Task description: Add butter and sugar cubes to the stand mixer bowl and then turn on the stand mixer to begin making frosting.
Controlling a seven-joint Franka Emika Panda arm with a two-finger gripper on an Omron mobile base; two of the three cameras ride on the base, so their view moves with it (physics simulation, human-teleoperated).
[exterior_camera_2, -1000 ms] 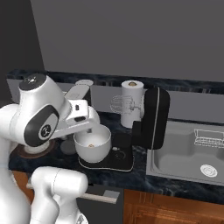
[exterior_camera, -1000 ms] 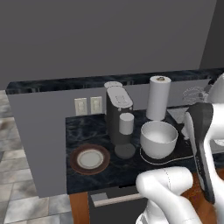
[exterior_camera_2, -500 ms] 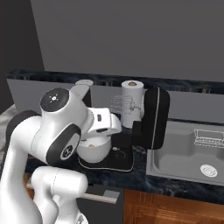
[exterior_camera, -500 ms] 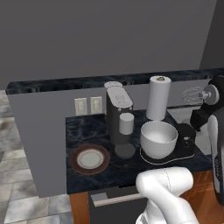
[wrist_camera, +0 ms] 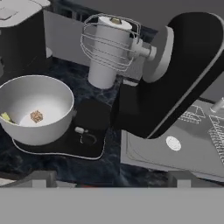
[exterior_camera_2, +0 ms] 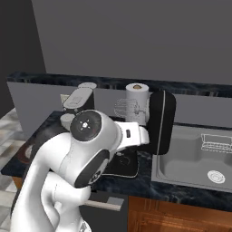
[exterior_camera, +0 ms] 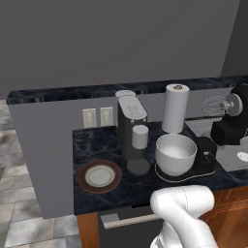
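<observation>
Left base view: the stand mixer bowl (exterior_camera: 176, 154) sits on the stand mixer's flat black base, just right of the coffee machine (exterior_camera: 131, 133), with the stand mixer (exterior_camera: 227, 123) itself at the right edge, head tilted back and whisk pointing left over the desk (exterior_camera: 101, 143).

Right base view: my own arm covers the bowl; the stand mixer (exterior_camera_2: 161, 121) stands beyond it, between me and the sink (exterior_camera_2: 195, 158).

Hand view: my tool (wrist_camera: 107, 178) is released, tips spread wide, nothing held. The stand mixer bowl (wrist_camera: 39, 114) lies off to the left with a sugar cube (wrist_camera: 36, 116) and a sliver of butter (wrist_camera: 5, 117) inside. So I judge loading done. The small switch (wrist_camera: 79, 130) on the base lies ahead, slightly left of my tool, right beside the bowl. That is where I would go.
</observation>
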